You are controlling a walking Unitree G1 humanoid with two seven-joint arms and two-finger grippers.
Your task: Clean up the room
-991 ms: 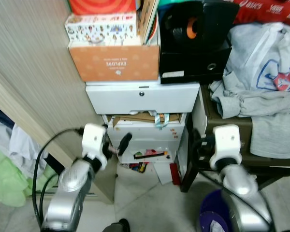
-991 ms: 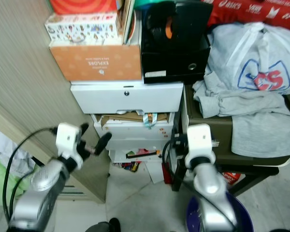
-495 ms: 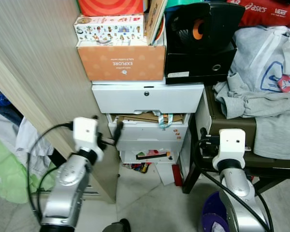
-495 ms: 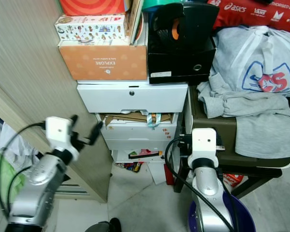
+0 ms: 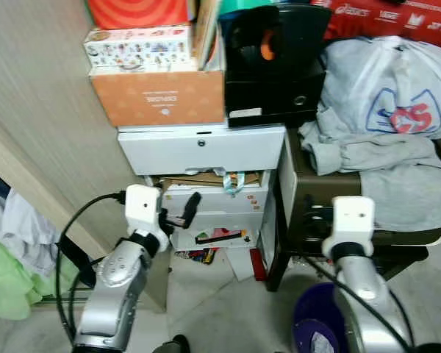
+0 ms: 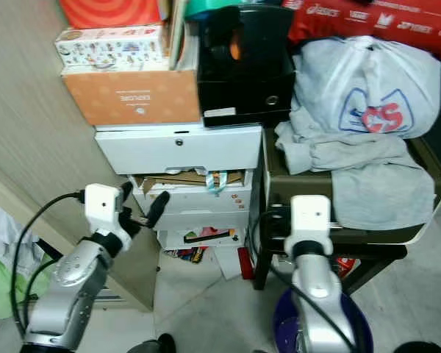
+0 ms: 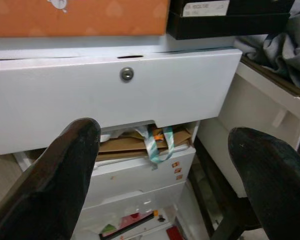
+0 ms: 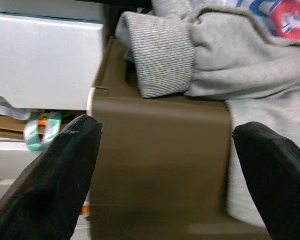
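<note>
Over on the far left a pale wood-grain wardrobe panel [image 5: 44,125] is taking up the side, with a pile of green and white clothes [image 5: 4,257] spilling out low beside it. Next along, the left gripper [image 5: 178,213] is hovering with its fingers spread wide and nothing in them, right in front of a white plastic drawer unit [image 7: 115,95]; its top drawer is slightly open, and the one under it is hanging open with brown cardboard and a teal striped ribbon [image 7: 157,142] poking out, and bits of colourful clutter [image 5: 206,254] are lying on the floor below. An orange cardboard box [image 5: 158,95] is sitting on top of the unit, and a black box [image 5: 272,81] beside it. Further right, a crumpled grey sweatshirt [image 5: 375,140] is sprawling over a brown table [image 8: 160,165], and the right gripper [image 8: 165,175] is pointing at that table edge, also wide open and empty. I'd guess the stuffed drawer is the job in hand, so tucking the ribbon in first before pushing squarely on the front should be stopping it jamming.
</note>
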